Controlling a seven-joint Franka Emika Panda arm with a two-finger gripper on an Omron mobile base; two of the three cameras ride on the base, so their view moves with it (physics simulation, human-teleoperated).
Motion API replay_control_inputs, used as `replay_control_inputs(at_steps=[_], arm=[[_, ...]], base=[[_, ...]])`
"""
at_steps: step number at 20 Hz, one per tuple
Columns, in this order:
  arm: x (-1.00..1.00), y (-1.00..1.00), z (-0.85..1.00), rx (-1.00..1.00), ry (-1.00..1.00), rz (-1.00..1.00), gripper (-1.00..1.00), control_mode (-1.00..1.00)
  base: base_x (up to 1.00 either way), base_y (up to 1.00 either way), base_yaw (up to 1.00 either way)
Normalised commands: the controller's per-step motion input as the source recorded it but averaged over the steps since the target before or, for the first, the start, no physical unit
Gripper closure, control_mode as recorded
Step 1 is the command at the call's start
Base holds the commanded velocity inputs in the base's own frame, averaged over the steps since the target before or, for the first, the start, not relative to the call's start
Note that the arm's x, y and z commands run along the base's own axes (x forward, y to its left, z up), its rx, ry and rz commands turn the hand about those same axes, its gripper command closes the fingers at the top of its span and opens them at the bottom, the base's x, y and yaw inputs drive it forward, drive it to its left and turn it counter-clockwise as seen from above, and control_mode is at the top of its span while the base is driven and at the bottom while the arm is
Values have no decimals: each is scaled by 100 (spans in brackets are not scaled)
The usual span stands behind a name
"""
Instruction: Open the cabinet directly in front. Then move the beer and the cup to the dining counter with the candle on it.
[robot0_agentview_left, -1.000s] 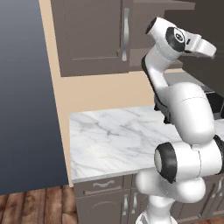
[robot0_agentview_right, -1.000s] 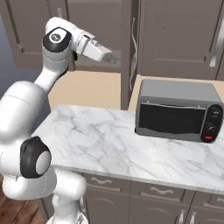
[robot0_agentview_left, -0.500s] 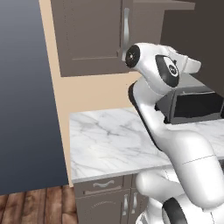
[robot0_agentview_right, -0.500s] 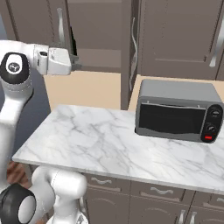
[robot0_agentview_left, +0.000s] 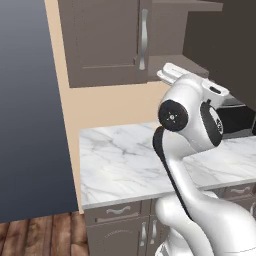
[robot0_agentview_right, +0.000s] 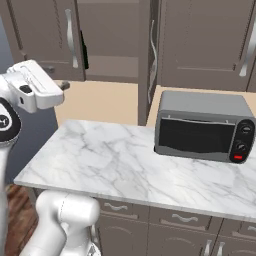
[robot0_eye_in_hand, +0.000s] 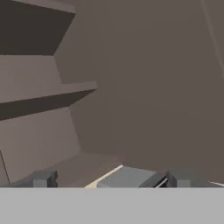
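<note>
The cabinet (robot0_agentview_right: 112, 40) stands half open. Its left door (robot0_agentview_left: 105, 40) is shut, and its right door (robot0_agentview_right: 150, 50) is swung out edge-on with its silver handle showing. Bare shelves (robot0_eye_in_hand: 48, 94) show inside. A slim dark upright shape (robot0_agentview_right: 83, 50) stands just behind the left door's edge; I cannot tell if it is the beer. The cup, the candle and the dining counter are out of view. My gripper (robot0_agentview_right: 64, 86) hangs in front of the shut left door, below the opening. Its fingertips (robot0_eye_in_hand: 43, 178) stand wide apart with nothing between them.
A grey toaster oven (robot0_agentview_right: 200, 127) sits on the short marble worktop (robot0_agentview_right: 100, 165) to the right. Another shut wall cabinet (robot0_agentview_right: 205, 40) hangs above it. Drawer fronts (robot0_agentview_left: 117, 212) run under the worktop, and a dark wall (robot0_agentview_left: 30, 100) closes the left side.
The arm has pulled back from the cabinet opening, and the hand has swung left and lower towards the base. The jaws stay wide apart and the right door stays open.
</note>
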Motion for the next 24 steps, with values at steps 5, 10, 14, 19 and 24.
replay_control_inputs(at_steps=[5,10,14,19,24], arm=[[-3,4,0,0,-3,2,-100,-100],[0,40,0,-5,-4,29,-100,-100],[0,63,0,-9,0,53,-100,-100],[0,24,3,-4,0,48,-100,-100],[0,2,0,-1,0,14,-100,-100]], base=[[0,0,0],[0,0,0],[0,0,0],[0,0,0],[0,0,0]])
